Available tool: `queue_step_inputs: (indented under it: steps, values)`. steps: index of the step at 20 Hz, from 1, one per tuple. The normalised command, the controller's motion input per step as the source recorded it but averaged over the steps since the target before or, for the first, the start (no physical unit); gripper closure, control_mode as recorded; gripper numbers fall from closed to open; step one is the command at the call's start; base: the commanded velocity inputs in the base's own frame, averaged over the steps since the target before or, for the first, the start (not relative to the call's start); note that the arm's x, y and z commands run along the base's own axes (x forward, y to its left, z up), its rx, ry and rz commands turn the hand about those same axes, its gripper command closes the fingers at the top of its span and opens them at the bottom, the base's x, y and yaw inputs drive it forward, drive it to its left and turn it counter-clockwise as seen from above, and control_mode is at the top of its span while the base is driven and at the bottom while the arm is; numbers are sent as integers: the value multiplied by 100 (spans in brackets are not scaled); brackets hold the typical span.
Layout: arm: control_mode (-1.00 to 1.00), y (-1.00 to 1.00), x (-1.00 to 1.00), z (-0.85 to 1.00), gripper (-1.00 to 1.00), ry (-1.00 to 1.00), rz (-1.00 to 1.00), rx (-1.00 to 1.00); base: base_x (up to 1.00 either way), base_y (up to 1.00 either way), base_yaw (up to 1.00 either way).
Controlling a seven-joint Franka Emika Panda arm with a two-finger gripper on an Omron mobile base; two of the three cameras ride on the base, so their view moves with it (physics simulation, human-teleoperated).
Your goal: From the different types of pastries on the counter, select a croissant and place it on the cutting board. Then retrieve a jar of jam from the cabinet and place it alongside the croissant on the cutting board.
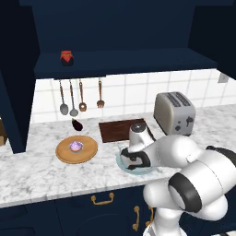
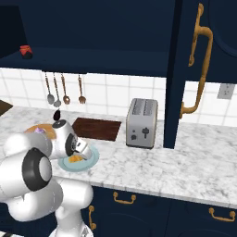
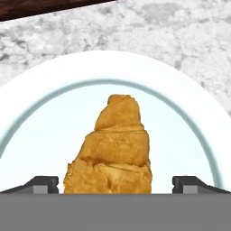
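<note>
The gripper (image 3: 115,184) hangs low over the pale blue plate (image 3: 27,103) at the counter's (image 1: 41,170) front edge, jaws spread wide with a fingertip (image 3: 43,184) on either side of the golden croissant (image 3: 115,149), nothing gripped. Just beyond lies the dark cutting board (image 1: 115,130), bare. Up on the cabinet (image 1: 115,27) shelf, the jam jar (image 1: 67,57) waits.

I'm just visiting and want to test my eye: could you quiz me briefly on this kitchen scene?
1. True or false: the croissant lies on the cutting board.
2. Where is the jar of jam? A) cabinet shelf B) counter C) plate
3. The gripper straddling the croissant is ____.

Key: 1 false, it lies on the pale blue plate. 2 A. 3 open.
</note>
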Motion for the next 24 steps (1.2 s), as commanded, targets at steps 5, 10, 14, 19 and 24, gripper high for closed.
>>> queue_step_inputs:
  steps: [5,10,14,19,24]
  values:
    - [-100,0,6,-20,-100,0,0,0,0,0,0]
    - [-100,1,0,0,100,0,0,2,0,0,0]
    - [-100,4,0,-1,100,0,0,3,0,0,0]
    - [-100,2,-4,2,100,-2,0,0,0,0,0]
    - [-100,1,-35,47,100,-13,0,1,0,0,0]
